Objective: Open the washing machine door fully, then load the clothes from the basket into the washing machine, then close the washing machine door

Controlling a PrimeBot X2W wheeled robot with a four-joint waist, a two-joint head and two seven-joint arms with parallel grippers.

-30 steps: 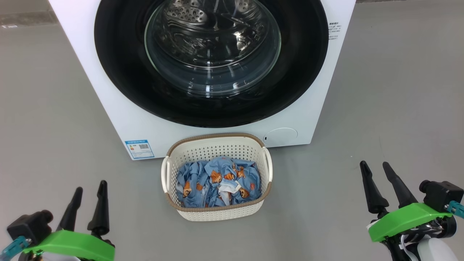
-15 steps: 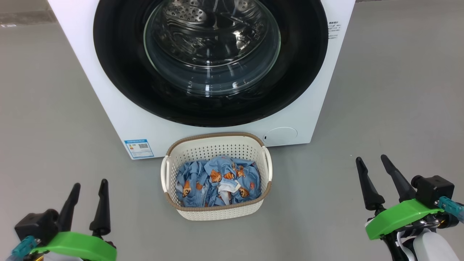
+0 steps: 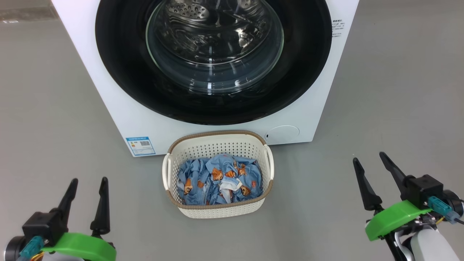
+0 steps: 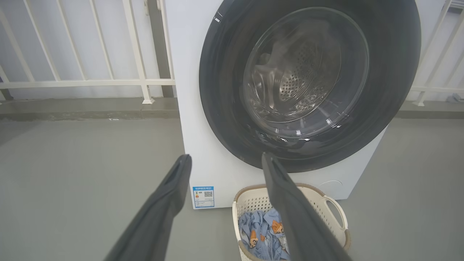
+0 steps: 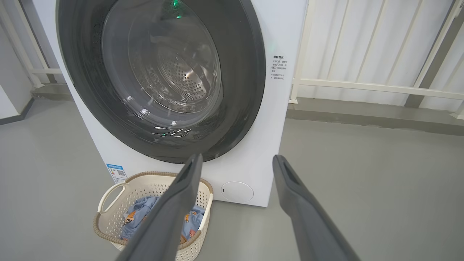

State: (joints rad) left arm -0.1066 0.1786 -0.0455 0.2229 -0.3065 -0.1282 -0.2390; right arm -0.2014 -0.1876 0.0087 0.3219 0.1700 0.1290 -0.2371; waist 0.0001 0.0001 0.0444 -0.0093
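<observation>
One big round door to start with: the washing machine door (image 3: 214, 54) sits flat against the front of the washing machine (image 3: 108, 105). Whether it's latched I can't tell. In the head view its top is cut off by the frame edge, same for the machine's top. Through the glass you can sort of make out the steel drum, but reflections smear most of it.

At 6 o'clock from the door, right up against the machine's base, stands the basket (image 3: 221, 212) on the grey floor (image 3: 391, 108). The clothes (image 3: 219, 179) are bunched up inside it, so I can't say how many pieces there are.

A blue label (image 3: 140, 145) is at roughly 10 o'clock from the basket and a round flap (image 3: 282, 134) at 2 o'clock. The label's print is too small to read, and so is the text near the machine's right edge.

The left gripper (image 3: 90, 179) hangs at about 9 o'clock from the basket, well apart, fingers spread wide with nothing between them. The right gripper (image 3: 368, 157) is at 3 o'clock, also spread and empty. In the left wrist view one finger covers part of the basket and clothes. A white railing (image 4: 90, 83) runs behind the machine.
</observation>
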